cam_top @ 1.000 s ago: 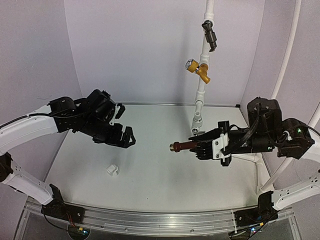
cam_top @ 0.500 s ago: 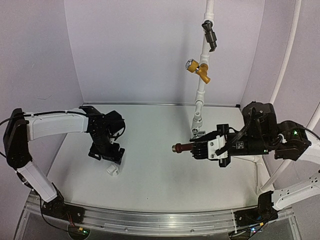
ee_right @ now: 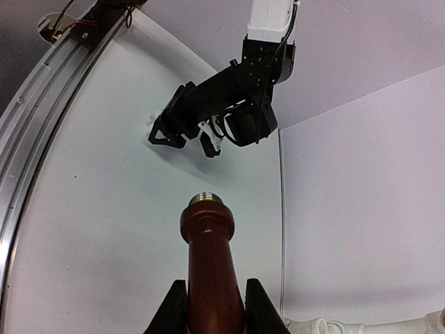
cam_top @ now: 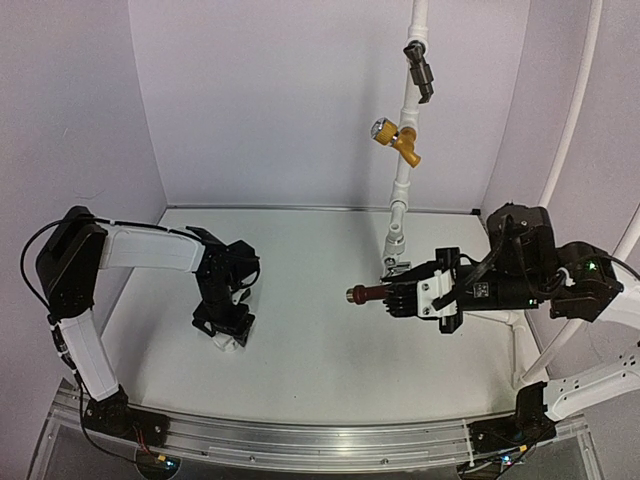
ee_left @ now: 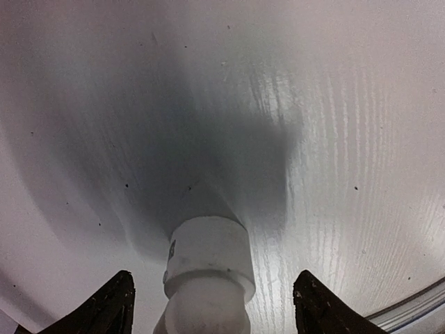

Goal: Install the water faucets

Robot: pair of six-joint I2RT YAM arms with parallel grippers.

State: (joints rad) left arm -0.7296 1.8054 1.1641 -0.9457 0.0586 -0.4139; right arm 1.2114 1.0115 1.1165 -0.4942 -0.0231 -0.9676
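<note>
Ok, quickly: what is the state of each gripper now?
Left gripper: open, straddling the white elbow fitting.
Right gripper: shut on the reddish-brown faucet.

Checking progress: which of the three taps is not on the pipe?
The reddish-brown tap, held by the right gripper; the yellow valve and dark grey valve sit mounted on the white pipe.

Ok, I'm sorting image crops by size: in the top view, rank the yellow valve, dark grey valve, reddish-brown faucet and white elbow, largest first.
1. yellow valve
2. dark grey valve, not far behind
3. reddish-brown faucet, its rear part hidden in the right gripper
4. white elbow, mostly covered by the left gripper, so unsure
</note>
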